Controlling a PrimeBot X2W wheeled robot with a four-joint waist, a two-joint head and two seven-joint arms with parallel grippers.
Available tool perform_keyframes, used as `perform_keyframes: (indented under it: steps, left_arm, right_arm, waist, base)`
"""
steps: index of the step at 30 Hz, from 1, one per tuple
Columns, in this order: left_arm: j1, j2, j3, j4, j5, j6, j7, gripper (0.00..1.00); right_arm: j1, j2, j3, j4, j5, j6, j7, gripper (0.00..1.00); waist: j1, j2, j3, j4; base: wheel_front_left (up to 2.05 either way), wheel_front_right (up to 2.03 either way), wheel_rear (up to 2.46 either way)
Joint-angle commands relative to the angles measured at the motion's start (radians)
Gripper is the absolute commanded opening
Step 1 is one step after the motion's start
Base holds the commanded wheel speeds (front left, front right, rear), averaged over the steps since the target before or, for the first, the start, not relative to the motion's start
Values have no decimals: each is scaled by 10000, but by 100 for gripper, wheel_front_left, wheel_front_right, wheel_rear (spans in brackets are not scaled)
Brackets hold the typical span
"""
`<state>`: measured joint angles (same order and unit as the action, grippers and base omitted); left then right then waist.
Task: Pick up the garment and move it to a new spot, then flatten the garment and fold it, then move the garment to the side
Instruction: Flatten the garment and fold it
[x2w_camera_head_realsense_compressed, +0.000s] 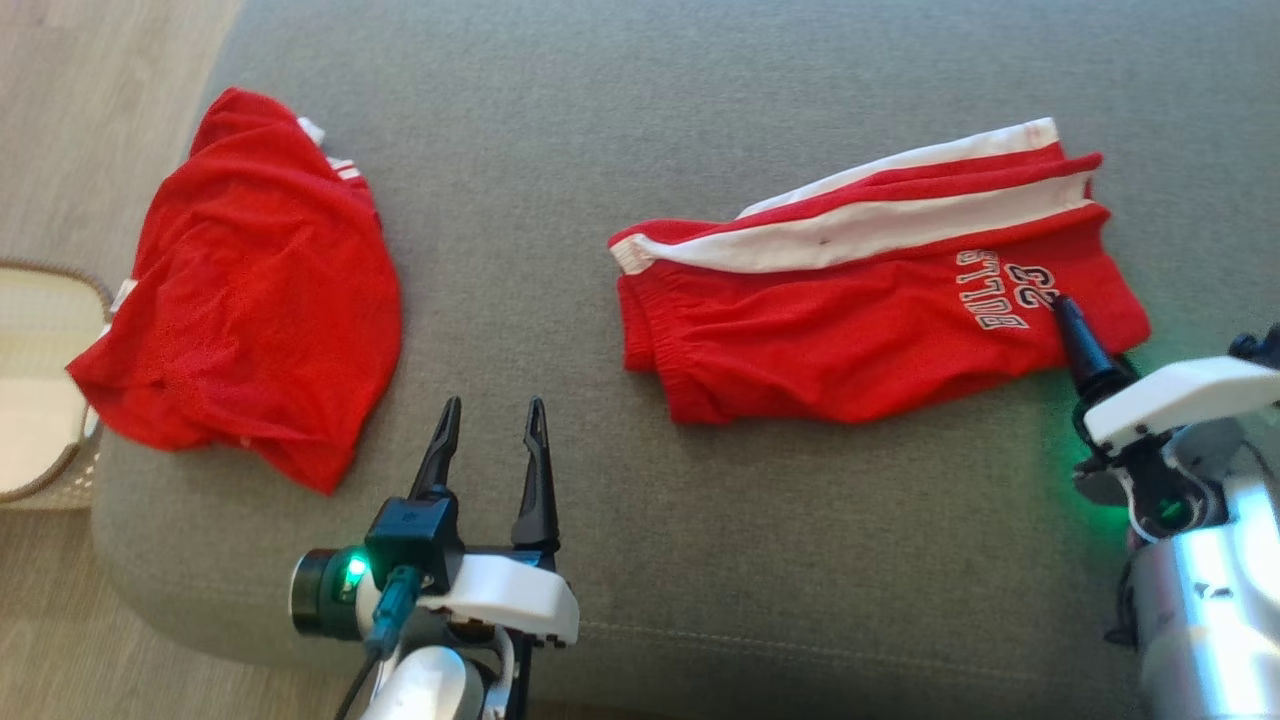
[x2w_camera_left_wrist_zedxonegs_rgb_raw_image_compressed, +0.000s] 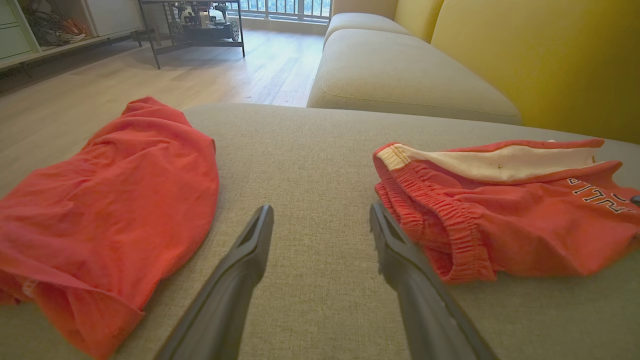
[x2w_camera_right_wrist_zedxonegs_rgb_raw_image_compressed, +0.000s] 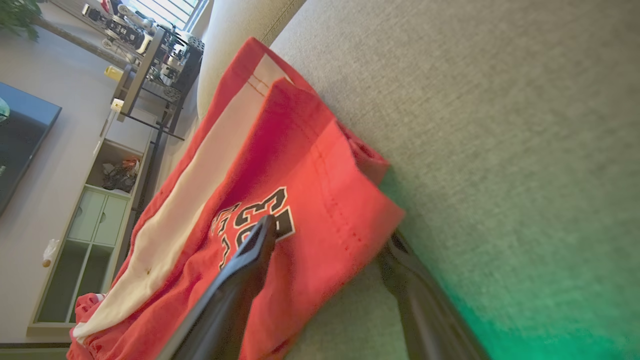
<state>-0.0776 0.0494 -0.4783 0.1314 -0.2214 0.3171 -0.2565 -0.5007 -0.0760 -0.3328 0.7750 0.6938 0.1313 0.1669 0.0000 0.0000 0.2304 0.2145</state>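
Far left: woven basket (x2w_camera_head_realsense_compressed: 40, 330) beside the grey sofa cushion (x2w_camera_head_realsense_compressed: 700, 540). Red jersey (x2w_camera_head_realsense_compressed: 250, 290) lay crumpled at the cushion's left end. My left gripper (x2w_camera_head_realsense_compressed: 492, 415) stood spread wide and empty, between jersey and shorts. Red Bulls shorts (x2w_camera_head_realsense_compressed: 860, 330) lay folded right of centre. My right gripper (x2w_camera_right_wrist_zedxonegs_rgb_raw_image_compressed: 327, 240) was released, fingers straddling the shorts' leg hem, one finger over the "23".

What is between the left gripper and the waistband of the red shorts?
Nothing visible: only bare grey cushion lies between the open left gripper and the waistband of the red shorts. The red shirt lies on the gripper's other side.
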Motion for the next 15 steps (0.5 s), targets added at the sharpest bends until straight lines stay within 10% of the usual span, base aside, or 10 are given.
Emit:
perform_keyframes:
  steps: [1, 12, 13, 15]
  left_arm:
    - [-385, 8, 189, -363, -27, 65, -53, 100]
    - [-516, 8, -126, -448, -142, 220, -53, 100]
    - [-525, 8, -141, -439, -152, 227, -53, 100]
    - [-541, 8, -160, -412, -167, 235, -53, 100]
  right_arm:
    - [-211, 56, 196, 368, -214, -6, 63, 100]
    - [-1330, -162, -93, 1526, -508, -6, 180, 100]
    - [-1396, -176, -37, 1559, -519, -6, 211, 18]
    - [-1469, -182, 157, 1492, -496, -6, 212, 0]
  waist:
    - [0, 0, 99, 158]
    - [0, 0, 395, 520]
    - [0, 0, 400, 538]
    - [0, 0, 391, 561]
  base:
    - [0, 0, 0]
    - [0, 0, 0]
    - [0, 0, 0]
    - [0, 0, 0]
